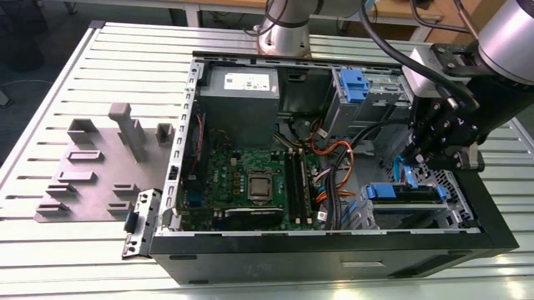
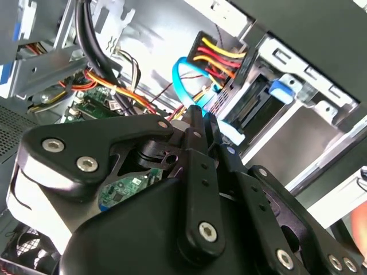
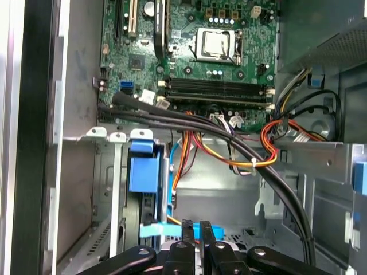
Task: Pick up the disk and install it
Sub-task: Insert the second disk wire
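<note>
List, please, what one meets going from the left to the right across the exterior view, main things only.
Grey fixture plate with upright blocks → green motherboard → orange and black cables → blue-tabbed drive cage with the gripper above it.

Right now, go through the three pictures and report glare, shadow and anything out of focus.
Exterior view: glare on the ribbed table; the computer case front is dark. Second wrist view: the gripper is near and sharp, the bright case wall behind it washes out. First wrist view: the motherboard is evenly lit and crisp; the case's left edge is in deep shadow.
</note>
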Controlling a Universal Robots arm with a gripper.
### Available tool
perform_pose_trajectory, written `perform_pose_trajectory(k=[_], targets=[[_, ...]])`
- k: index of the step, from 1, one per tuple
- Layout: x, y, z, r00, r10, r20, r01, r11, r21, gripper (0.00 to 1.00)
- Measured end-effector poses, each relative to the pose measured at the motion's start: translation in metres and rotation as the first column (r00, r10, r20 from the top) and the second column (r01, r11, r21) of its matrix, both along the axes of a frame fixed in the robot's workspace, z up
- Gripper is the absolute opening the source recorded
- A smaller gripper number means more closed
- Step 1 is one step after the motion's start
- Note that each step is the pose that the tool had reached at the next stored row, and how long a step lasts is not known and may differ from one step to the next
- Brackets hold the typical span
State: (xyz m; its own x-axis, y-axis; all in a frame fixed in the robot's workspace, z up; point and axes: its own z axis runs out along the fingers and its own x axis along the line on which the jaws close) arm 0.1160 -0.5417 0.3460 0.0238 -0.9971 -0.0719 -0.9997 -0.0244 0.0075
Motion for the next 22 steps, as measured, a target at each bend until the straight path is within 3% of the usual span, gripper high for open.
perform_pose_trajectory(k=[22], targets=[[0.0124,0.0,-0.0003,1.0,0.0,0.0,0.0,1.0,-0.0001,0.19]])
